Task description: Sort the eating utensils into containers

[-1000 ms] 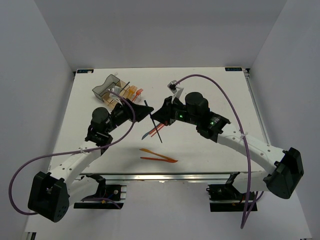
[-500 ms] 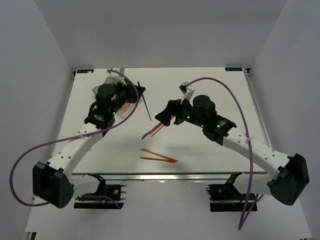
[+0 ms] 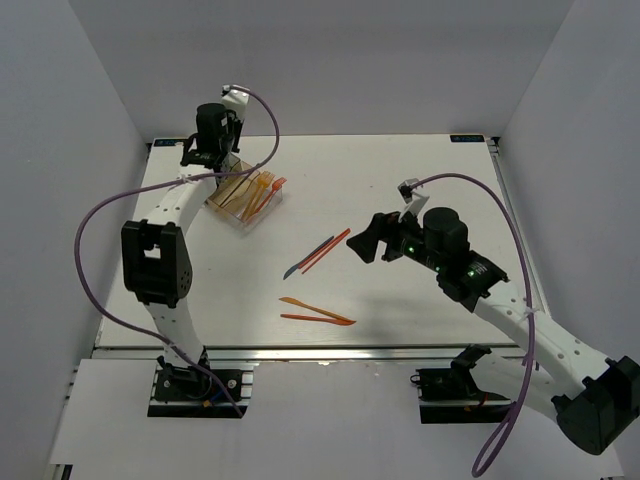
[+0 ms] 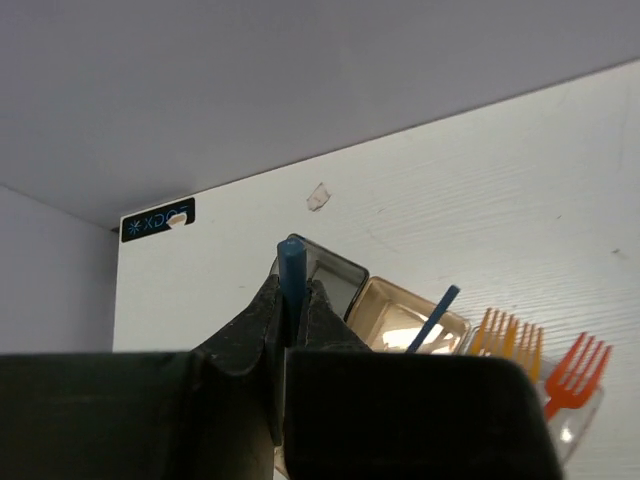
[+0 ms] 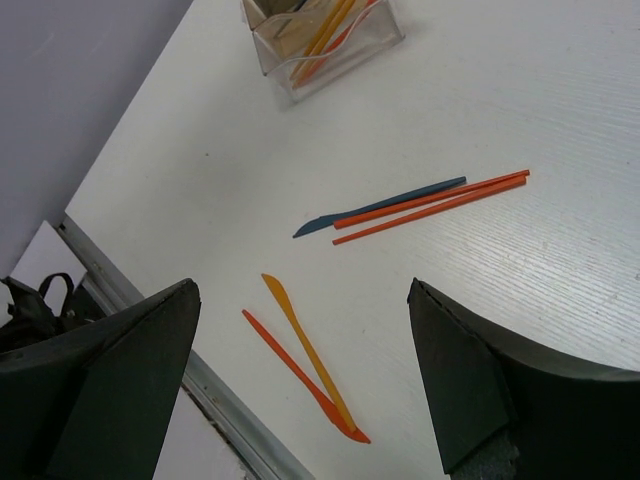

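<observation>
My left gripper (image 4: 291, 288) is shut on the handle of a dark blue utensil (image 4: 291, 262), held above the containers at the table's far left corner. Below it lie the smoky grey bin (image 4: 340, 283), the amber bin (image 4: 392, 305) with a blue utensil (image 4: 434, 317) leaning in it, and the clear bin holding orange forks (image 4: 578, 368). In the top view the left gripper (image 3: 207, 152) hangs over the containers (image 3: 243, 214). My right gripper (image 5: 300, 385) stands open and empty above two crossed orange knives (image 5: 305, 360). A blue knife (image 5: 385, 205) and two orange utensils (image 5: 440, 203) lie beyond.
The table's near edge rail (image 5: 150, 320) runs just left of the orange knives. The back wall rises right behind the containers (image 4: 300, 90). The right gripper (image 3: 366, 245) hovers right of the loose utensils (image 3: 322, 252) at mid-table.
The grippers met at mid-table over a dark utensil. The left one shut on it and swung to the far left corner over the bins. The right one opened and drew back rightward.
</observation>
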